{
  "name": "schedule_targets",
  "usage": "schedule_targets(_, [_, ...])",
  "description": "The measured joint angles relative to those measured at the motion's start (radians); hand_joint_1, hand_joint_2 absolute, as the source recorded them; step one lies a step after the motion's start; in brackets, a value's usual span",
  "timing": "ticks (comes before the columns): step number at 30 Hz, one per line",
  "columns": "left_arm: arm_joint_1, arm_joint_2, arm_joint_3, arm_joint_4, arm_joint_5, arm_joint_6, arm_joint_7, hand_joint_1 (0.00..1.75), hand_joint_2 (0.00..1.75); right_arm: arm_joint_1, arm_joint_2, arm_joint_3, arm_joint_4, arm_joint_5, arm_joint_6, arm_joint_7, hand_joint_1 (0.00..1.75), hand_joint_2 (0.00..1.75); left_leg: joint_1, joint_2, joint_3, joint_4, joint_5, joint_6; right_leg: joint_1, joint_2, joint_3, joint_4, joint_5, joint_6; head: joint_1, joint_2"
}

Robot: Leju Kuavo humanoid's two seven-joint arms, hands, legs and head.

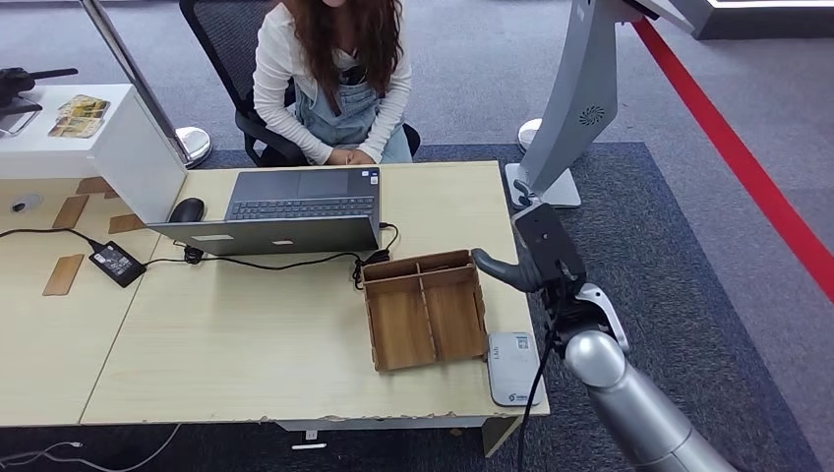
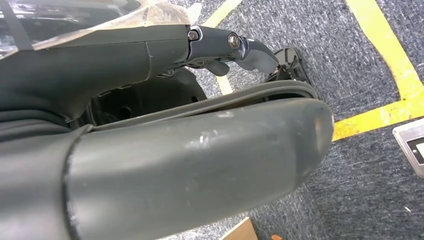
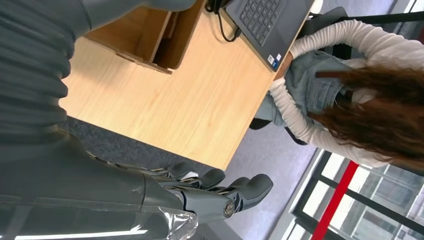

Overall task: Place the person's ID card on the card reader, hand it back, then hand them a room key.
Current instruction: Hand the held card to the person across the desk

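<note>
One hand up: right hand (image 1: 536,258) raised off the table's right edge, beside the tray (image 1: 425,308). Fingers (image 3: 235,187) spread and lightly curled in the wrist view, nothing in them. Left hand (image 2: 235,49) hangs low over carpet w/ yellow tape, fingers stretched out, empty as far as I can tell.

No ID card visible anywhere; person (image 1: 334,79) sits behind the laptop (image 1: 285,208), hands together at the far table edge, card not visible there. So step in hand looks like the first: reach out to receive the card. Reader (image 1: 513,366) lies flat at the near right corner, just beside the tray, close under the right forearm.

To do it well, probably:
- carry the hand fwd toward the person over the bare strip right of the laptop, palm open, fingers apart enough for a thin card.
- stop short of the person, let them bring the card in, then pinch on its flat faces.
- come back to the reader by the same lane.

Edges/room:
- tray walls stand up just left of the hand; keep the thumb clear of them.
- laptop cable (image 1: 295,264) loops near the tray's far corner.
- white stand base (image 1: 546,187) sits on the floor near the table's far right corner, beyond the hand.
- reader sits just inside the near edge; a forearm brush could knock it off.
- open room: wide bare tabletop left of the tray, carpet to the right.
</note>
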Motion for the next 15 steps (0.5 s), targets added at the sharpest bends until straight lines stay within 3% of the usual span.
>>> schedule_targets(15, [0.000, -0.001, 0.017, 0.000, 0.020, -0.003, -0.014, 0.00, 0.00, 0.101, 0.024, -0.017, 0.016, -0.159, -0.016, -0.083, 0.00, 1.75, 0.000, 0.000, 0.000, 0.000, 0.000, 0.000, 0.000, 0.000, 0.000, 0.000, 0.000, 0.000, 0.000, 0.000])
